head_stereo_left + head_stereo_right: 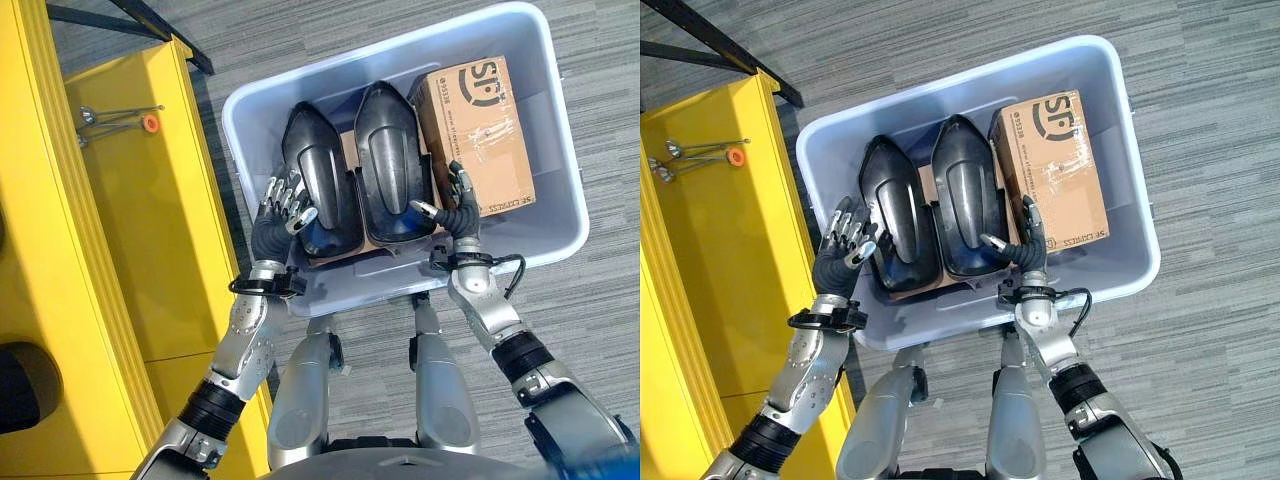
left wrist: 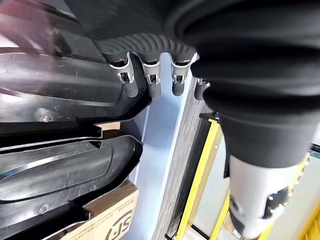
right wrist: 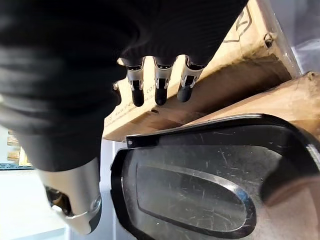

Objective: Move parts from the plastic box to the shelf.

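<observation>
Parts (image 1: 350,170), two black shells, lie side by side in the box (image 1: 560,190), left of a carton (image 1: 480,135). Left hand (image 1: 283,203) and right hand (image 1: 455,205) flank them, fingers relaxed, holding nothing. Shelf (image 1: 130,200) already carries black parts; both shells await moving.

A grey carpet floor (image 1: 600,300) carried a pale plastic box (image 1: 555,150). Just beside the box's left wall stood a yellow shelf (image 1: 150,250); some metal tools (image 1: 118,118) lay on its far end.
</observation>
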Controlling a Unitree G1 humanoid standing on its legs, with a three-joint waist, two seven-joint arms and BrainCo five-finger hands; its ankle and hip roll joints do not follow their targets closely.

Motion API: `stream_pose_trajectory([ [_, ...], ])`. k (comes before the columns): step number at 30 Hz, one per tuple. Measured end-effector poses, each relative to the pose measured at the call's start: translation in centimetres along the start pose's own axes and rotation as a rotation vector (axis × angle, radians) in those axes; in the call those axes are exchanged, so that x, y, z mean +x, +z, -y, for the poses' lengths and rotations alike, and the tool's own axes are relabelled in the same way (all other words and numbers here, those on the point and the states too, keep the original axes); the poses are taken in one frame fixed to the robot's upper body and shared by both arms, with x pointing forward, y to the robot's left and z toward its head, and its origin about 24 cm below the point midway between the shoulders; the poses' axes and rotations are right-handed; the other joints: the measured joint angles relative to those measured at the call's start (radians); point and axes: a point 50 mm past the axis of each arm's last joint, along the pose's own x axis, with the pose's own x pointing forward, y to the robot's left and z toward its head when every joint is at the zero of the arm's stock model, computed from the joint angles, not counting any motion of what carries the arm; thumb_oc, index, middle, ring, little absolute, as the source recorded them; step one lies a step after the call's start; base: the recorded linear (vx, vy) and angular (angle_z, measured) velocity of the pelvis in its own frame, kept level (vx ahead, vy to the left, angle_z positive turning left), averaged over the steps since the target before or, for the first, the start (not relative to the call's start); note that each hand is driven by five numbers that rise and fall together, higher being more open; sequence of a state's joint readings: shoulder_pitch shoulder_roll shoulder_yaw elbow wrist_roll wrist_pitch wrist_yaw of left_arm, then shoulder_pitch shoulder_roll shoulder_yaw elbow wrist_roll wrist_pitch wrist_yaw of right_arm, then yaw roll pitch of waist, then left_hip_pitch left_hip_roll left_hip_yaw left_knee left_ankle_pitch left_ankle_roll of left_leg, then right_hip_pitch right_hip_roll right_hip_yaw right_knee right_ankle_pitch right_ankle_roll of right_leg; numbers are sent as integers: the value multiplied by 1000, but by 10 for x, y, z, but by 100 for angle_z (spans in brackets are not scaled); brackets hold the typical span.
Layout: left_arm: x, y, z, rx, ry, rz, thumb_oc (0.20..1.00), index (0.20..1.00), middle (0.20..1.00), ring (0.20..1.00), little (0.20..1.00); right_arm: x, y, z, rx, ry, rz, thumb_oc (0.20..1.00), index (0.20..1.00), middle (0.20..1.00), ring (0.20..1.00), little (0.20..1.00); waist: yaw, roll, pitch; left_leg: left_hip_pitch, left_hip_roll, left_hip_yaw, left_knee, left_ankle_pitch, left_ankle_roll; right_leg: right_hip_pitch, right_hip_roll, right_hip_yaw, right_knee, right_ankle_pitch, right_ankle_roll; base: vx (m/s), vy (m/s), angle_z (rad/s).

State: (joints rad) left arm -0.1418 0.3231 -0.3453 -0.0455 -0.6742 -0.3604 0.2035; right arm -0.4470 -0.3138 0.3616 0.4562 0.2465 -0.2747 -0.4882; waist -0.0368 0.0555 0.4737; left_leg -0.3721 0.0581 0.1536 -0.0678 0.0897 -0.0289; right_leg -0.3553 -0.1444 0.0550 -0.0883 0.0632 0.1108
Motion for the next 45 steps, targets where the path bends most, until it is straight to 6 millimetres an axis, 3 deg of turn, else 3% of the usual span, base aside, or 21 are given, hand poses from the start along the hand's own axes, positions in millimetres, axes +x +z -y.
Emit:
stream_pose_trajectory([
  [16,2,1,2,-3,-7,7,1000,1000,1000,1000,1000,8,-16,-1,-84,-36,-72,1000,1000,1000,1000,1000,10,15,7,-24,-1,-2,1,3,4,-21,0,-1,1,1,0,0,0,0],
  [23,6,3,5,-5,-20,17,1000,1000,1000,1000,1000,10,-31,8,-140,-75,-144,1000,1000,1000,1000,1000,21,15,7,-27,-4,-5,1,3,5,-22,-1,-4,0,2,0,0,0,0],
  [27,6,3,6,-6,-21,18,1000,1000,1000,1000,1000,17,-29,12,-142,-116,-150,1000,1000,1000,1000,1000,24,15,7,-39,-5,-8,1,5,7,-35,-1,-7,0,4,3,2,1,1],
  [37,6,3,7,-8,-25,17,1000,1000,1000,1000,1000,45,-5,13,-48,-193,-122,1000,1000,1000,1000,1000,35,16,8,-49,-6,-11,0,8,11,-45,-3,-9,3,4,3,0,0,0],
  [41,5,0,11,-15,-44,5,1000,1000,1000,1000,1000,71,26,14,4,-251,-64,1000,1000,1000,1000,1000,57,23,27,-91,-8,-22,11,12,13,-86,0,-14,21,9,5,-15,-23,6],
  [42,7,0,14,-22,-53,7,1000,1000,1000,1000,1000,78,34,15,-1,-269,-57,736,736,736,736,736,66,24,39,-104,-8,-27,22,12,13,-95,0,-20,31,9,5,-23,-28,8],
  [43,6,-1,15,-23,-58,3,1000,1000,1000,1000,1000,81,34,16,-31,-275,-67,241,241,241,241,241,75,24,39,-112,-8,-31,26,12,13,-100,0,-22,31,9,5,-9,-10,11],
  [45,7,0,15,-22,-58,7,1000,1000,1000,1000,1000,80,28,20,-55,-286,-89,200,200,200,200,200,78,24,39,-121,-9,-41,36,12,13,-101,-1,-30,34,9,5,-3,3,10],
])
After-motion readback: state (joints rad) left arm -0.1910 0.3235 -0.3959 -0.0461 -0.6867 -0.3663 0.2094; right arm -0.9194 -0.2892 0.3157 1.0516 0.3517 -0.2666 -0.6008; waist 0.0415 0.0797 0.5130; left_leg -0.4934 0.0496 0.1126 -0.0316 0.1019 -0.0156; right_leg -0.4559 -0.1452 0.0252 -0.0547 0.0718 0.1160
